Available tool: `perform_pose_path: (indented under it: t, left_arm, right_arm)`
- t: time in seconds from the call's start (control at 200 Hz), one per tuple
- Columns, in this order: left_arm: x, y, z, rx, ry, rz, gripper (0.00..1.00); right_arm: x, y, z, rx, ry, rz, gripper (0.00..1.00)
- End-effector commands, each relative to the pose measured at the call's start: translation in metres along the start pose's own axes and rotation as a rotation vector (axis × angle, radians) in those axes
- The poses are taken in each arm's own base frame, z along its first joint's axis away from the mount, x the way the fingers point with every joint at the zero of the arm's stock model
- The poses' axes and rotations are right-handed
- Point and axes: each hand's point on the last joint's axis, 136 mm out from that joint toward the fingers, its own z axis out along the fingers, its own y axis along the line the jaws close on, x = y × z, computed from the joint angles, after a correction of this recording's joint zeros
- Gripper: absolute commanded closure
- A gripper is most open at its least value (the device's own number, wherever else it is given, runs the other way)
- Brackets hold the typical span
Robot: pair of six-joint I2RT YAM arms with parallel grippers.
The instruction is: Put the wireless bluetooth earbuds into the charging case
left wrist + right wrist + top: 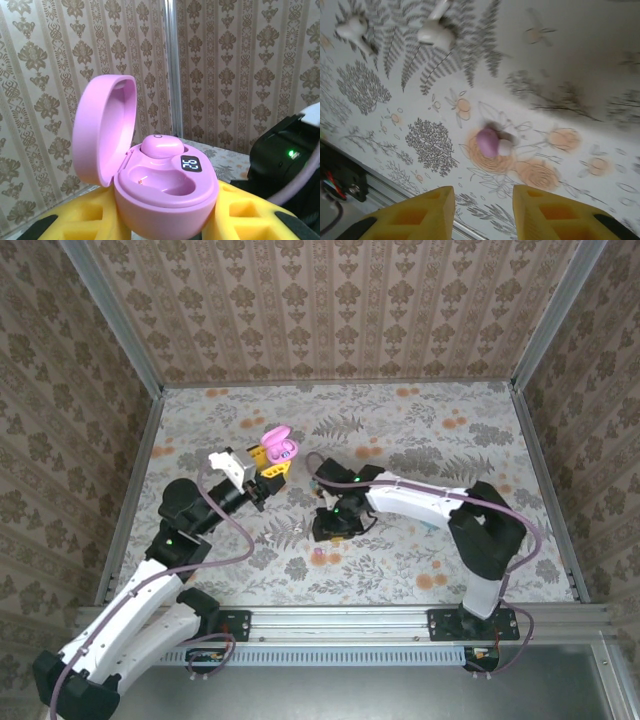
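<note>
Currently the left gripper is clamped on the pink charging case, yellow pads on both flanks, held up off the table. The lid is hinged open. One seated earbud sits in the far slot; the near slot is empty.

The loose pink earbud lies on the table, nearer the arm bases than the case and slightly to its right, well apart from it. The right gripper hangs over the bud on that same side of the case, fingers apart with nothing between them and no contact with the bud.

Handling call: the bud is tiny, glossy hard plastic and near weightless. Expect it to skate or flick out under an off-centre pinch. It won't crush easily, but a drop could bounce it away. Best hold looks like across the widest part of the rounded body, pads low to the table and centred, leaving the pale tip free to lead into the slot. The case is smooth and egg-shaped, so it could rotate in the pads if pushed hard.

Two white stemmed pieces lie further out, blurred.
</note>
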Motion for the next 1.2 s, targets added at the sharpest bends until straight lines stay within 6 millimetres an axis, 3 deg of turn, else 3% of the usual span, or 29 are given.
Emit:
perform_pose_path:
  t: [0.0, 0.16, 0.265, 0.95, 1.195]
  left_arm:
    - [0.003, 0.003, -0.007, -0.026, 0.013, 0.017, 0.67]
    - [-0.002, 0.0, -0.012, -0.023, 0.004, 0.019, 0.67]
    - [-0.003, -0.001, -0.014, -0.025, 0.002, 0.021, 0.67]
    - [0.002, -0.002, -0.012, -0.013, 0.012, 0.007, 0.67]
    - [0.003, -0.001, -0.011, -0.015, 0.013, 0.002, 0.67]
  right_arm:
    - [0.003, 0.001, 0.007, 0.071, 0.019, -0.054, 0.63]
    - [0.011, 0.009, 0.023, 0.092, 0.053, -0.087, 0.65]
    - [0.011, 0.002, 0.029, 0.145, 0.057, -0.084, 0.65]
    - [0.007, -0.004, 0.046, 0.191, 0.08, -0.114, 0.66]
    - [0.005, -0.017, 0.049, 0.258, 0.082, -0.111, 0.66]
